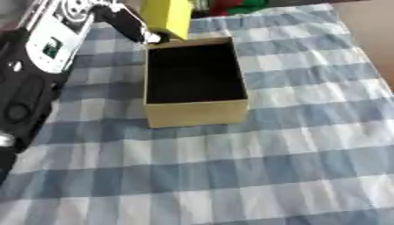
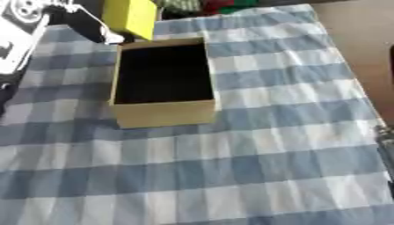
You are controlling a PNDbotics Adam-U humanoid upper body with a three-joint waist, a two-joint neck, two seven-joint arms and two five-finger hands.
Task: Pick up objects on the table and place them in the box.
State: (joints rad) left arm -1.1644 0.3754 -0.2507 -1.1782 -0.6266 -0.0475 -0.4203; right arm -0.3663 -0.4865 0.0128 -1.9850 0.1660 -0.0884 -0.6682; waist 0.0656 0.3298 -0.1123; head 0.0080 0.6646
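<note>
The box [image 1: 196, 83], an open brown cardboard carton with a dark interior, stands on the blue-and-white checked tablecloth [image 1: 231, 176] toward the far-left part of the table. Nothing can be made out inside it.

The left arm enters from the upper left, white and black in its upper part. The left hand [image 1: 132, 24] is raised just beyond the box's far-left corner, its dark fingers closed on a yellow block [image 1: 168, 15]. The block is held upright above the cloth, directly behind the box's far rim and not inside the box. Whether the block touches the rim cannot be told.

Red and green items [image 1: 231, 6] lie at the far edge of the table behind the block; their shapes cannot be made out.

At the right edge of the right eye view a narrow dark shape [image 2: 384, 136] shows beside the table's edge. What it is cannot be told.
</note>
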